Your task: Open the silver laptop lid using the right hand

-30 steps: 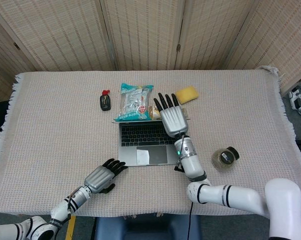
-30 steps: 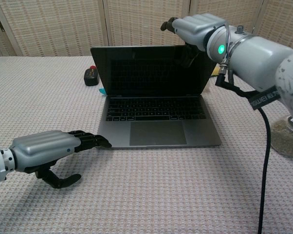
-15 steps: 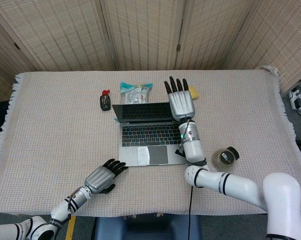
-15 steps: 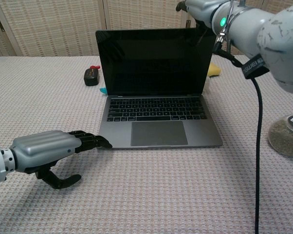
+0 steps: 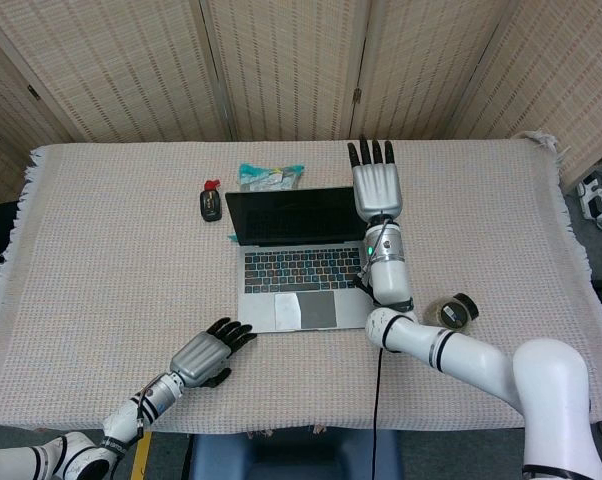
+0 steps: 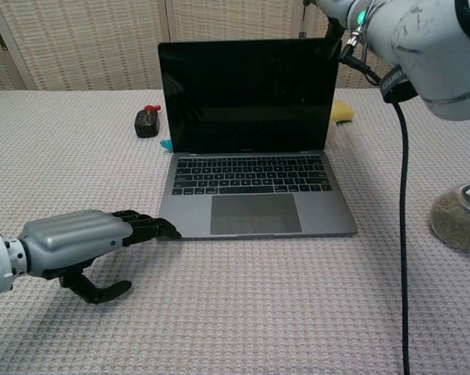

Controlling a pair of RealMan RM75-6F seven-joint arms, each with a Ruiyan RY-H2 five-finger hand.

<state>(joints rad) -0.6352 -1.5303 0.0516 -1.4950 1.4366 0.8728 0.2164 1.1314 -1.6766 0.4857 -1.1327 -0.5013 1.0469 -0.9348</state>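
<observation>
The big table (image 5: 101, 230) is wearing a pale woven cloth. In the middle of it the silver laptop (image 5: 299, 262) is sitting open, with its dark screen (image 6: 247, 94) standing up nearly straight and its keys facing the robot.

The right arm (image 5: 451, 350) is reaching in from the near right side. The right hand (image 5: 377, 186) is lying flat just behind the top right corner of the lid, with its dark fingers (image 5: 371, 152) stretched out straight and a little apart, pointing at the far edge of the table. It is holding nothing. I cannot tell if it is touching the lid.

The left hand (image 5: 207, 352) is resting on the cloth near the front left corner of the laptop. Its fingers (image 6: 145, 225) are loosely spread, and it is holding nothing.

A blue snack bag (image 5: 269, 175) is peeking out behind the screen. A round clear jar (image 5: 451, 314) is sitting to the right of the laptop. A yellow sponge (image 6: 341, 111) is showing past the right side of the screen. A small black thing with a red tip (image 5: 211, 203) is lying to the left of the screen.
</observation>
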